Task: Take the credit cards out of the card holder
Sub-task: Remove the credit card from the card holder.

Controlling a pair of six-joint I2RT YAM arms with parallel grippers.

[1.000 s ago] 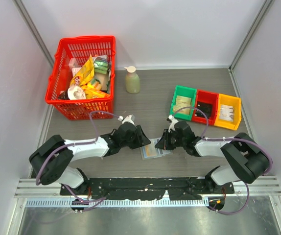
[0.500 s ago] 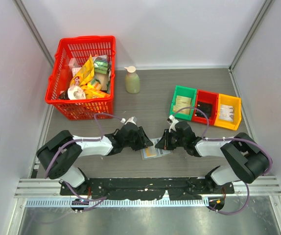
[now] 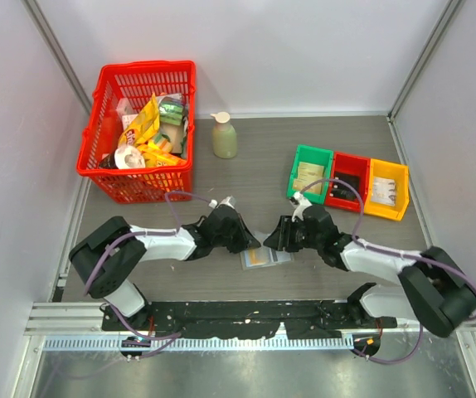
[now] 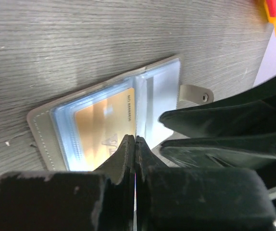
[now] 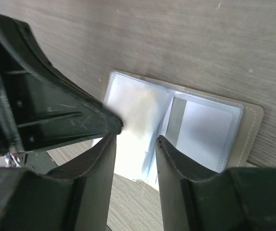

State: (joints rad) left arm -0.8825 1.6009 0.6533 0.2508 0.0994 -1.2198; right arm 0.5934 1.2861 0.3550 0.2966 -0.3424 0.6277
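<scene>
The card holder [image 3: 264, 258] lies open on the table between my two grippers. In the left wrist view its grey-olive cover [image 4: 38, 126] frames clear sleeves, and a yellow-orange credit card [image 4: 104, 122] sits in the left one. My left gripper [image 4: 135, 139] is shut right at the holder's fold, apparently pinching a thin clear sleeve leaf edge-on. From the right wrist that leaf [image 5: 138, 108] looks white, blurred and raised. My right gripper [image 5: 135, 139] is open, its jaws astride the leaf without touching it. From above, the left gripper [image 3: 250, 242] and right gripper [image 3: 278, 240] nearly meet.
A red basket [image 3: 105, 178] of snack packets stands at the back left, with a soap bottle [image 3: 224, 137] beside it. Green [image 3: 311, 176], red [image 3: 348, 181] and yellow [image 3: 386, 189] bins sit at the right. The holder's snap strap [image 4: 195, 92] sticks out sideways.
My left gripper has moved in to the holder's fold and shut. My right gripper, shut before, has opened and its arm has shifted slightly right.
</scene>
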